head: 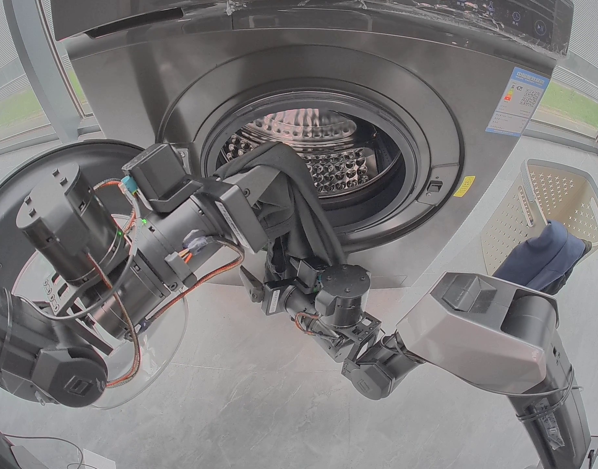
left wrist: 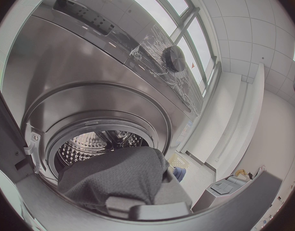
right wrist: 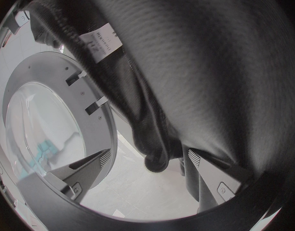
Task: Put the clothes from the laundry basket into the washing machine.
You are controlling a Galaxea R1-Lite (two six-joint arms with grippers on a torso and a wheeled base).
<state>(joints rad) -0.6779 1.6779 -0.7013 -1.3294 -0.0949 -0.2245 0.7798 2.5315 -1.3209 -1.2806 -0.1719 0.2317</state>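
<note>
Left of washing machine point(head: 403, 86) mouth, door point(head: 12, 203) hangs open; left claw point(head: 258, 190) at the mouth, draped in black garment point(head: 299, 197), grip can't tell; right claw point(right wrist: 149, 156) spread below it; right wrist view shows white tag point(right wrist: 101, 42), print unreadable; blue garment point(head: 546, 255) in laundry basket point(head: 559, 190).

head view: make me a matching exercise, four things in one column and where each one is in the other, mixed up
Things
1. dark garment
2. washer door
3. laundry basket
4. blue garment

Places
a. swung open, on the robot's left
b. hanging in front of the drum opening
c. draped over the basket's rim
d. beside the washing machine, on the robot's right

Pairs: 1-b, 2-a, 3-d, 4-c
</note>
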